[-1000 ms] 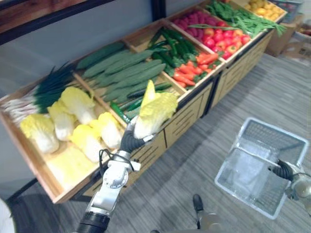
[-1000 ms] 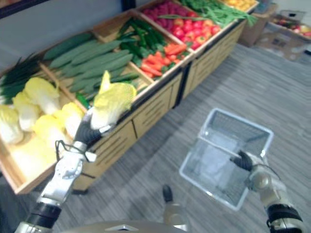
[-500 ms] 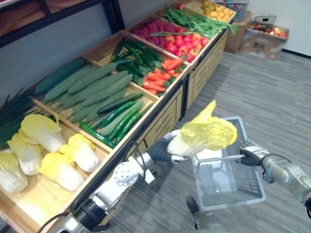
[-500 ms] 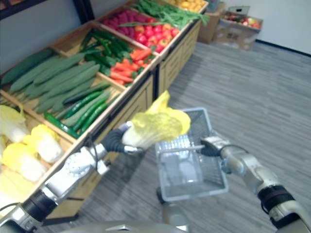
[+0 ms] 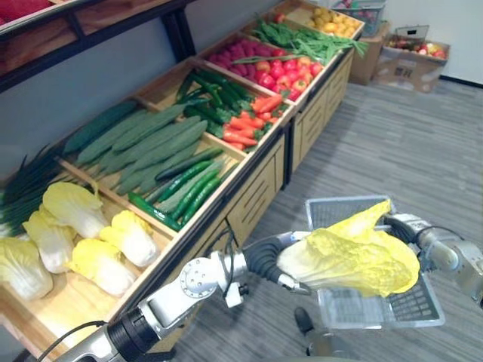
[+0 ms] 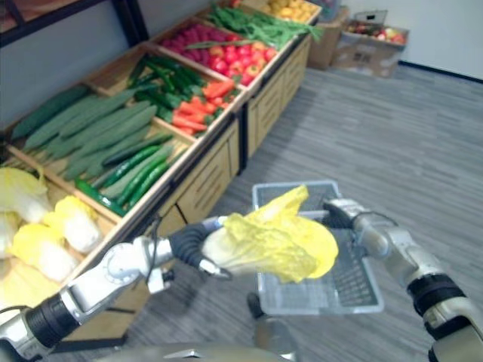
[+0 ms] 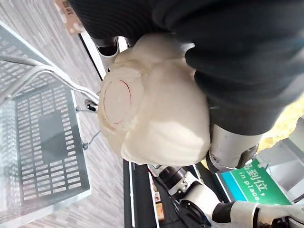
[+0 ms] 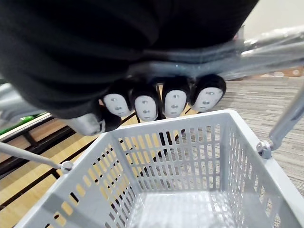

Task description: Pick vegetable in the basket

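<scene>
L hand fingers are curled round the white stem end of the cabbage, which is held just above the basket, leaves across its open top, not yet inside. R hand fingers are wrapped round the handle of the basket. Cabbage is judged light but bulky. Stem is firm, leaves soft & easily torn, so the stem end is the place to grip. No label is made out on cabbage or basket.

I held the left arm stretched forward, left hand curled round the cabbage; right hand clasped the basket handle.
</scene>
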Controlling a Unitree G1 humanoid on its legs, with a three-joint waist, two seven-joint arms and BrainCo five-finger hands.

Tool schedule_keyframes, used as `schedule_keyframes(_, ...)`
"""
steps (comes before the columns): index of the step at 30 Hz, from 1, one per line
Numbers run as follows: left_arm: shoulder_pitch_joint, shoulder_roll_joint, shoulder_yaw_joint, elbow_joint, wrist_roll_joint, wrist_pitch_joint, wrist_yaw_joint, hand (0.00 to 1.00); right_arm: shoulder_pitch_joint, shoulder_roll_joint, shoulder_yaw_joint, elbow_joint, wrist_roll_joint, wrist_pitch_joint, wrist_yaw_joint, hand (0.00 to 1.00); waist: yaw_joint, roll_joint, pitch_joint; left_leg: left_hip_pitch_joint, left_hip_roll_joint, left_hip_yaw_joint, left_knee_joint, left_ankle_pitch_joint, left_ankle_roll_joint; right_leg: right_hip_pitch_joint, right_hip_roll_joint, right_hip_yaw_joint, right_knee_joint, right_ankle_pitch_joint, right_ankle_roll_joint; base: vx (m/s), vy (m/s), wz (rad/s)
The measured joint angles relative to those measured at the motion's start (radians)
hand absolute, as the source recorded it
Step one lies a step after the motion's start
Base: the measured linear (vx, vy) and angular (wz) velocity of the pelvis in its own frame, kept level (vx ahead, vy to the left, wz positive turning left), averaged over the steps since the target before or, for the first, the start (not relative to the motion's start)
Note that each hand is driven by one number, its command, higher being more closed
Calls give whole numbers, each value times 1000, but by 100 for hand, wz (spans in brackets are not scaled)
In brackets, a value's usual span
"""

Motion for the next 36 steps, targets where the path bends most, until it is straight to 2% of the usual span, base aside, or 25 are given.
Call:
schedule_keyframes(2,-7,30,-19,-29,-2,-8,-11,100,-4,0,-81,26,9,8,0,100,3,3,-2,-34,3,-9,14,-2,4,-23,-14,-20,3,0,0,-36,-27,30)
schedule_keyframes(5,-8,57,-33,-50,-37,-8,-31,100,-15,0,-138,63,42,31,0,100,7,3,-2,-52,12,-18,26,-1,6,-29,-27,-46,2,0,0,-25,-29,31)
schedule_keyframes(11,-30,106,-75,-90,-39,-9,-54,100,-31,0,-205,67,98,38,0,100,14,6,-1,-99,6,-56,28,-2,12,-47,-49,-80,2,0,0,-29,-6,19)
schedule_keyframes(12,-37,106,-82,-93,-39,-10,-63,100,-31,-1,-221,67,111,39,0,100,18,8,-1,-108,7,-57,28,4,22,-54,-53,-88,2,0,0,-12,-4,23)
schedule_keyframes(16,-51,108,-116,-94,-38,-10,-67,100,-32,-1,-251,66,139,39,0,100,27,18,0,-119,6,-78,29,6,25,-56,-60,-109,1,0,0,2,2,15)
schedule_keyframes(23,-55,160,-196,-95,-27,-19,-68,100,-52,1,-242,14,146,38,13,100,28,25,4,-114,3,-82,28,6,26,-44,-66,-117,1,0,0,-1,4,4)
schedule_keyframes(28,-60,162,-241,-87,-14,-24,-68,100,-83,0,-164,-44,146,38,41,100,25,33,12,-104,3,-75,28,7,26,-43,-63,-113,1,0,0,-11,-4,-3)
schedule_keyframes(32,-61,160,-245,-57,52,-34,-58,100,-93,0,-122,-92,146,37,55,100,25,34,19,-101,2,-71,28,8,28,-42,-61,-109,1,0,0,-5,-2,-2)
schedule_keyframes(36,-56,124,-235,9,134,-35,-19,100,-93,0,-116,-151,148,35,83,100,25,28,23,-100,2,-71,28,8,28,-41,-61,-108,1,0,0,0,0,0)
